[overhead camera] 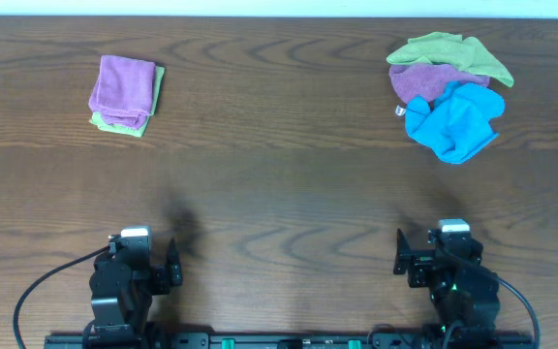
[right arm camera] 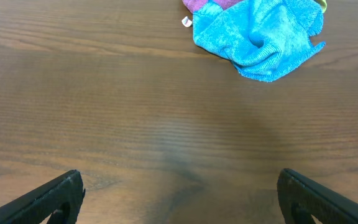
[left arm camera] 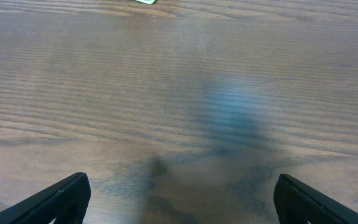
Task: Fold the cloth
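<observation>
The blue cloth is lying crumpled at about 1 o'clock on the table, nearest the arms in a heap of 3. Its bulk is running roughly from 9 to 3 o'clock, with a rumpled corner pointing toward 6. A purple cloth is touching it on the 11 o'clock side, and a green cloth is draping over that one at 12. A small white tag is sticking out at the heap's 9 o'clock edge (whose tag it is cannot be told).

In the right wrist view the top edge is cutting off the purple and green cloths, showing only slivers. The left wrist view is catching just a pale green scrap at its upper border.

At 11 o'clock, well apart from the heap, a folded purple square is sitting on a folded green one.

The left gripper and the right gripper are hovering at 7 and 5 o'clock, fingers spread wide, grasping nothing.

The dark wood-grain tabletop is reflecting a faint bluish smear.
</observation>
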{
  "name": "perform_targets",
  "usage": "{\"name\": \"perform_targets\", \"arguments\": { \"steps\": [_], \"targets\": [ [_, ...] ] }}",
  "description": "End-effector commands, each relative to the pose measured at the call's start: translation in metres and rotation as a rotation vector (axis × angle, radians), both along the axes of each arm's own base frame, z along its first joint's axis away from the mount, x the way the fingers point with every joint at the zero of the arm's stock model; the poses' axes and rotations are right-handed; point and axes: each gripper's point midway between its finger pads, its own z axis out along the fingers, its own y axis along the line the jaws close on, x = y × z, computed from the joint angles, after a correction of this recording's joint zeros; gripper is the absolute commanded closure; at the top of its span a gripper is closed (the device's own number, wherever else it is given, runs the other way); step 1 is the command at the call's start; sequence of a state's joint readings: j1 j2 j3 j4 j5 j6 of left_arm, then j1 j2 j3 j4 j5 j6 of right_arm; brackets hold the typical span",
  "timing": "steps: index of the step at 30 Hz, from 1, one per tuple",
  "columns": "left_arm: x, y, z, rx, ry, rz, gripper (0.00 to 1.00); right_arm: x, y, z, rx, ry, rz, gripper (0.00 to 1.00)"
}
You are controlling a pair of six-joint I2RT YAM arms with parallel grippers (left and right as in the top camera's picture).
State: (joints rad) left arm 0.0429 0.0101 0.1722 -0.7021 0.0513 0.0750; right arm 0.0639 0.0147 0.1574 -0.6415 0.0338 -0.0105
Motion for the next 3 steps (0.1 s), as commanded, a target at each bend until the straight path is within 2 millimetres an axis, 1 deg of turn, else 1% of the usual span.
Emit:
{"name": "perform_targets", "arguments": {
  "steps": [1,3],
  "targets": [
    [-0.0015,0.0013,-0.0057,-0.003,0.014,0.013,0.05,-0.0001,0.0001,-0.0002,0.016,-0.004,-0.005,0.01],
    [-0.0015,0.0013,-0.0057,-0.003,0.014,0.013,0.05,-0.0001,0.0001,-0.0002,0.016,-0.004,-0.005,0.01]
  ]
}}
